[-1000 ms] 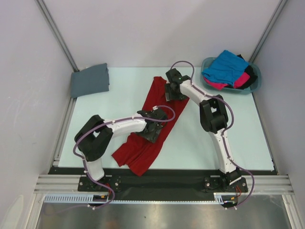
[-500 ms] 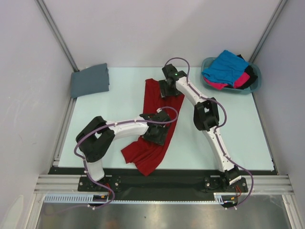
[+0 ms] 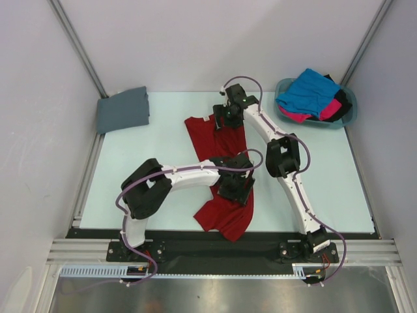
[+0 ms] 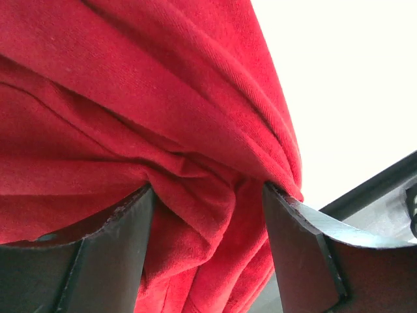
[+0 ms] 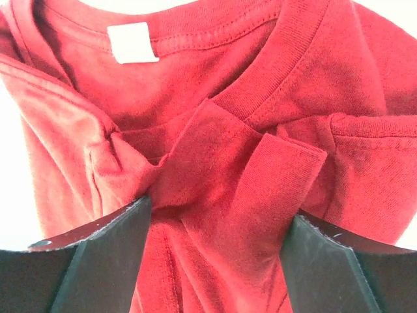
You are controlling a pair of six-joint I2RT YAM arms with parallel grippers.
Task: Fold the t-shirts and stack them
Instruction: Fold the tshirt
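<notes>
Now | left gripper (image 4: 207,189): grasping bunched red t-shirt (image 3: 208,140) | right gripper (image 5: 220,208): grasping same red t-shirt

A spread t-shirt (image 3: 208,140) lies in the middle of the table (image 3: 159,147), reaching from behind the centre down almost to the near edge. A folded t-shirt (image 3: 122,109) sits at the far left corner. A basket (image 3: 352,104) stands at the far right corner, with heaped t-shirts (image 3: 311,91) in it.
</notes>
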